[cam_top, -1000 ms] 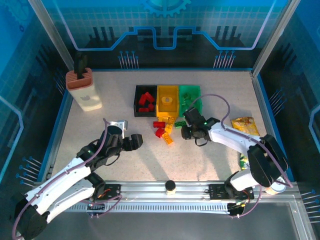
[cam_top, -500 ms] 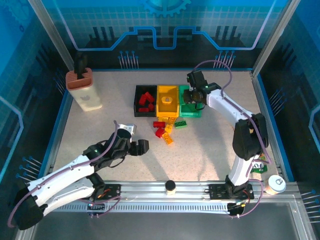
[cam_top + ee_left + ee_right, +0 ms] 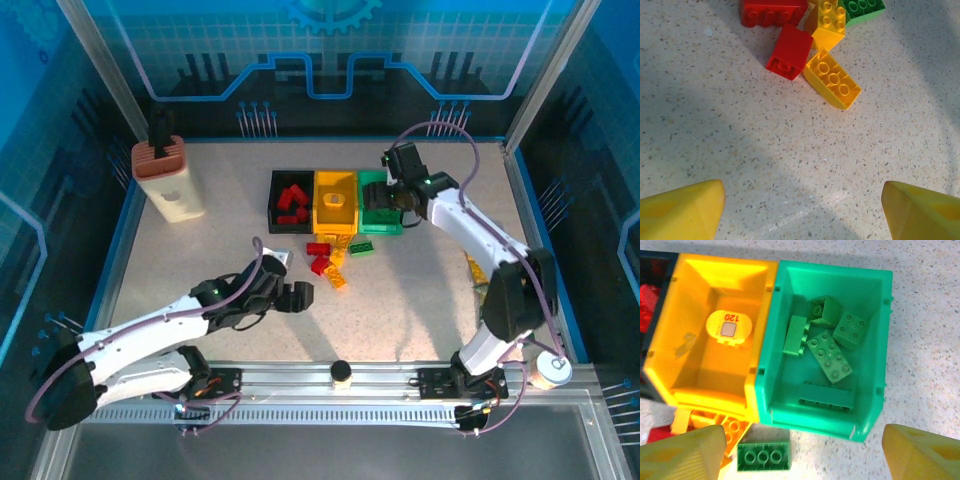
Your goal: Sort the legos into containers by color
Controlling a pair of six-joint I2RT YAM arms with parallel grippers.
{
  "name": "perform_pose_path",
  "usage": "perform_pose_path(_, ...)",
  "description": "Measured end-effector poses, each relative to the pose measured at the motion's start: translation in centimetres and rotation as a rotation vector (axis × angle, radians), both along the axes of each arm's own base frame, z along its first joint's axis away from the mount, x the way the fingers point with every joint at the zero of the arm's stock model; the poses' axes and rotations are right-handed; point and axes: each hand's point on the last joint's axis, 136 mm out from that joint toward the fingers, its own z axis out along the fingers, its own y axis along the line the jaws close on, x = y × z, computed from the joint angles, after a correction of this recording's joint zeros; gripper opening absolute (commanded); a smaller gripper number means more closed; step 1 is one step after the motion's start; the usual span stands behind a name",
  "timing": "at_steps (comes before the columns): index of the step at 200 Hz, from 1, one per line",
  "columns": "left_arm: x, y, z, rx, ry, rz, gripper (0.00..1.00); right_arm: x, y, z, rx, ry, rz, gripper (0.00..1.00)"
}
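Three bins stand in a row at the back: black (image 3: 291,200) with red bricks, yellow (image 3: 336,200), green (image 3: 372,226). In front lies a loose pile of legos (image 3: 328,262). The left wrist view shows a red brick (image 3: 790,51), a yellow brick (image 3: 834,80) and more red, yellow and green ones at the top edge. My left gripper (image 3: 300,296) (image 3: 802,212) is open over bare table just short of the pile. My right gripper (image 3: 392,205) (image 3: 800,457) hangs open above the green bin's front wall (image 3: 805,422). Several green bricks (image 3: 830,357) lie inside. One green brick (image 3: 764,456) lies on the table before it.
A tall beige holder (image 3: 170,180) stands at the back left. A yellow snack packet (image 3: 476,268) lies at the right, partly behind the right arm. The yellow bin (image 3: 705,375) has a rounded yellow lego piece on its floor. Blue walls ring the table.
My right gripper went from the table beside the pile up to the green bin and now stands open over it. My left gripper slid right, closer to the pile.
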Motion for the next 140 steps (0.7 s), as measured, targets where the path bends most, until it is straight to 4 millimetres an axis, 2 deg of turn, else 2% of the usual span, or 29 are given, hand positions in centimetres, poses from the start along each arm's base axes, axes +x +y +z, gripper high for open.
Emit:
perform_pose_path(16,0.4,-0.8,-0.3,0.018,0.019,-0.009,0.84,-1.6,-0.2,0.8,0.025,-0.033,0.002,0.83)
perform_pose_path(31,1.0,-1.8,-0.5,0.032,0.038,-0.018,0.84,-2.9,-0.4,0.6,0.041,-0.04,0.007,0.82)
perform_pose_path(79,3.0,-5.9,-1.6,0.103,0.111,-0.049,0.82,-6.4,-1.0,-2.8,0.058,0.017,0.005,0.82)
perform_pose_path(113,3.9,-8.7,-3.9,0.183,0.187,-0.061,0.79,-7.8,-1.6,-3.8,0.071,0.025,-0.016,0.81)
perform_pose_path(140,3.8,-9.3,-6.4,0.245,0.243,-0.049,0.77,-8.6,-1.9,-3.9,0.09,0.009,-0.027,0.81)
